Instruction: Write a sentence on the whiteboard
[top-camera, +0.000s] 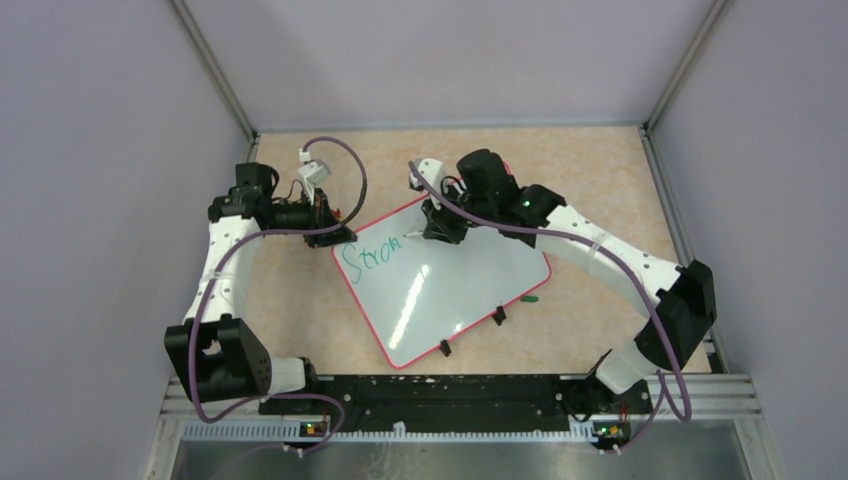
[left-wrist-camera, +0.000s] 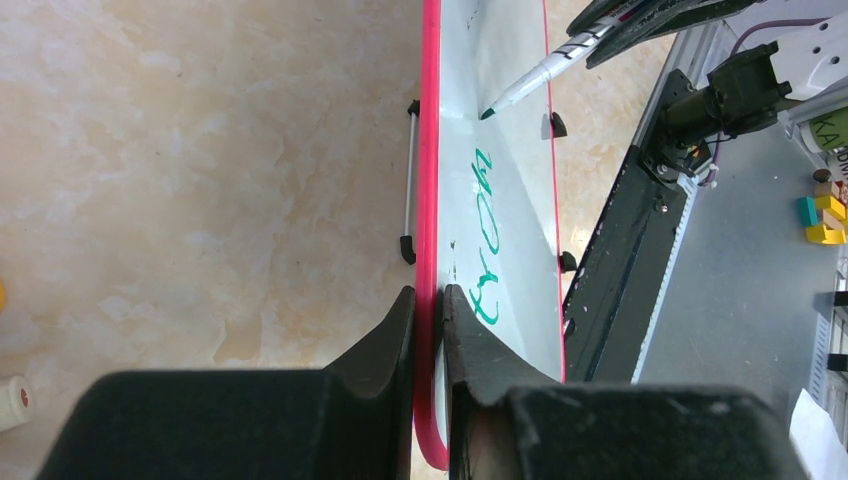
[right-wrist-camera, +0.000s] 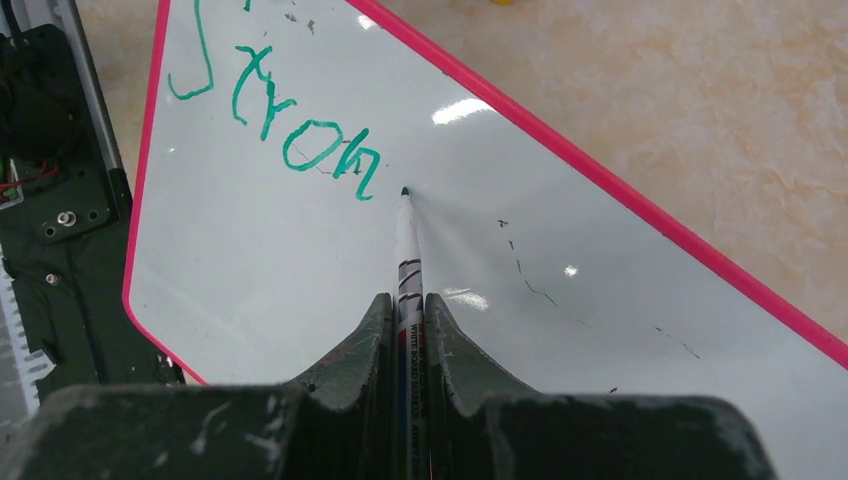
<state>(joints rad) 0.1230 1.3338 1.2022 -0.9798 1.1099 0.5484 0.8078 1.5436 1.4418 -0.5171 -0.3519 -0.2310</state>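
Note:
The whiteboard lies tilted on the table, white with a red-pink rim. Green handwriting on it reads "Stron"; it also shows in the right wrist view and the left wrist view. My left gripper is shut on the whiteboard's rim at its far left corner. My right gripper is shut on a white marker, whose green tip touches the board just right of the last letter. The marker also shows in the left wrist view.
A green marker cap lies by the board's right edge. Two black clips stick out of the board's near edge. A black rail runs along the table's near edge. Grey walls enclose the table.

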